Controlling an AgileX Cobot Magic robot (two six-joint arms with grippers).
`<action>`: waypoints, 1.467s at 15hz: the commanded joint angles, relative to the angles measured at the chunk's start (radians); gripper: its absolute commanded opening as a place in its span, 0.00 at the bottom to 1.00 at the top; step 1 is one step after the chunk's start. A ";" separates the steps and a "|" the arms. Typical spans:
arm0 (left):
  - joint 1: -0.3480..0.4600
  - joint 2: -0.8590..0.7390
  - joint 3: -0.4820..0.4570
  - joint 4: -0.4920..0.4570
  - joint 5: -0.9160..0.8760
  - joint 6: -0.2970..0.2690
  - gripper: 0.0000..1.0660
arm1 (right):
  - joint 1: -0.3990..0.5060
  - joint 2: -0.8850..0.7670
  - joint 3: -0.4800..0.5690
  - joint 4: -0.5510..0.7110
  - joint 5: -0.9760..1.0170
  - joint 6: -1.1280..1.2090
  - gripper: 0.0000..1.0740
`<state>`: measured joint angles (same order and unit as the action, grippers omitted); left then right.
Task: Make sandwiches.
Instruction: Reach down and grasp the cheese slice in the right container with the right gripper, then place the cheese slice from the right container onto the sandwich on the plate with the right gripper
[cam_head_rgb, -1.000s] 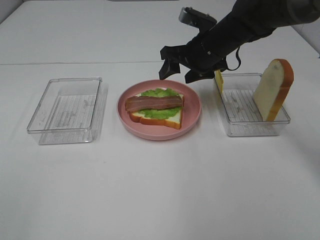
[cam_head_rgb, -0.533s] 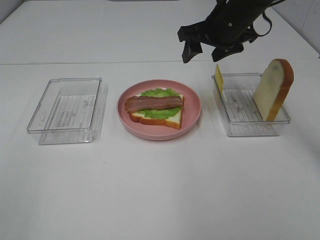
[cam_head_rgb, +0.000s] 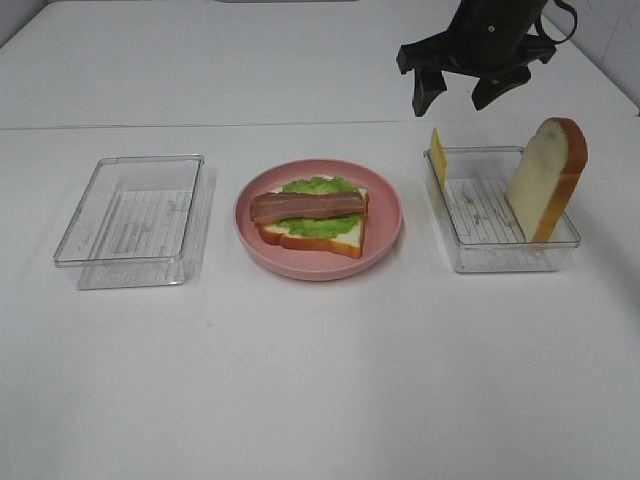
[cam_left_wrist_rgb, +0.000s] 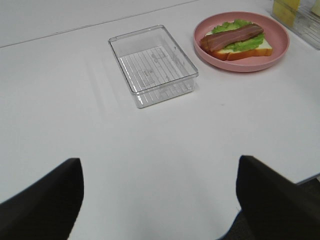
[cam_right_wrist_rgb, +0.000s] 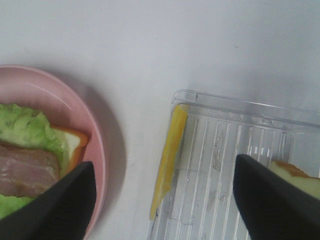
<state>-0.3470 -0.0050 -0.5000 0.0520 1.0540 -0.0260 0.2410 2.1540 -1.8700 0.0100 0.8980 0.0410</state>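
On the pink plate (cam_head_rgb: 386, 212) lies an open sandwich: a bread slice (cam_head_rgb: 335, 238) topped with green lettuce (cam_head_rgb: 322, 224) and a bacon strip (cam_head_rgb: 306, 206). A yellow cheese slice (cam_head_rgb: 437, 157) stands on edge at the left end of the right tray (cam_head_rgb: 500, 266), and a bread slice (cam_head_rgb: 547, 178) leans at that tray's right end. My right gripper (cam_head_rgb: 457, 97) hangs open and empty, high over the tray's far left corner, above the cheese (cam_right_wrist_rgb: 169, 159). My left gripper (cam_left_wrist_rgb: 157, 200) is open over bare table, well short of the plate (cam_left_wrist_rgb: 240, 65).
An empty clear tray (cam_head_rgb: 130, 268) sits left of the plate; the left wrist view shows it (cam_left_wrist_rgb: 152, 65) ahead of the fingers. White table surrounds everything, with a seam line running behind the plate.
My right gripper has swung right and upward, from above the plate's far rim to above the right tray, staying open. The food has not moved.
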 joint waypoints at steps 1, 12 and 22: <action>0.000 -0.021 0.002 0.002 -0.010 -0.009 0.74 | -0.034 0.045 -0.009 0.065 0.007 -0.019 0.67; 0.000 -0.021 0.002 0.002 -0.010 -0.009 0.74 | -0.042 0.147 -0.009 0.092 -0.071 -0.054 0.49; 0.000 -0.021 0.002 0.002 -0.010 -0.009 0.74 | -0.042 0.119 -0.009 0.077 -0.048 -0.055 0.00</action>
<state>-0.3470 -0.0050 -0.5000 0.0530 1.0540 -0.0260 0.2020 2.2960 -1.8720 0.0910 0.8390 -0.0070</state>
